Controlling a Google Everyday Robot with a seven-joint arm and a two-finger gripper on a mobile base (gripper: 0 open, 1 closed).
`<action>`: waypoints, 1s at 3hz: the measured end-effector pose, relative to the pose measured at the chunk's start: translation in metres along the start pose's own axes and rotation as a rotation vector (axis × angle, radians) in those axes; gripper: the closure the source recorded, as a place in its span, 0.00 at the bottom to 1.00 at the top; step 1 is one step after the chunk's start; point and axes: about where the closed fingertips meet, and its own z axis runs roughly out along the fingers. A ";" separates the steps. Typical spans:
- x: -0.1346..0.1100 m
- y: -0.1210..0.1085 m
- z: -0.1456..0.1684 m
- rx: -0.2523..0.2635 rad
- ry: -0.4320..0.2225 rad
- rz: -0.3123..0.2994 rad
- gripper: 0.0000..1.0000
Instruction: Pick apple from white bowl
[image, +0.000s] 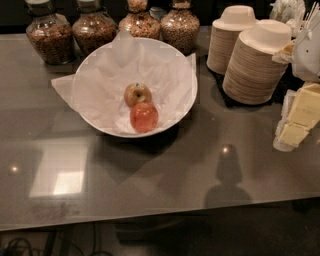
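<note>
The round red-orange apple (144, 117) lies in the wide white bowl (186, 102), on the crumpled white paper, towards the bowl's front. A yellowish-golden apple with a brown blush (137, 94) sits right behind it and touches it. The bowl stands on the grey counter, left of centre. My gripper (295, 125), cream-yellow below a white wrist (306, 47), is at the right edge of the view, well to the right of the bowl and far from the apple. It holds nothing that I can see.
Four glass jars of cereal and nuts (95, 30) stand behind the bowl. Two stacks of small off-white paper bowls (252, 60) stand at the back right, between the bowl and my gripper. The counter's front edge (150, 217) runs along the bottom.
</note>
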 end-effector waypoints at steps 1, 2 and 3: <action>-0.004 0.000 0.000 0.009 -0.013 -0.003 0.00; -0.023 0.002 0.002 0.018 -0.102 -0.020 0.00; -0.051 0.011 0.004 0.015 -0.180 -0.068 0.00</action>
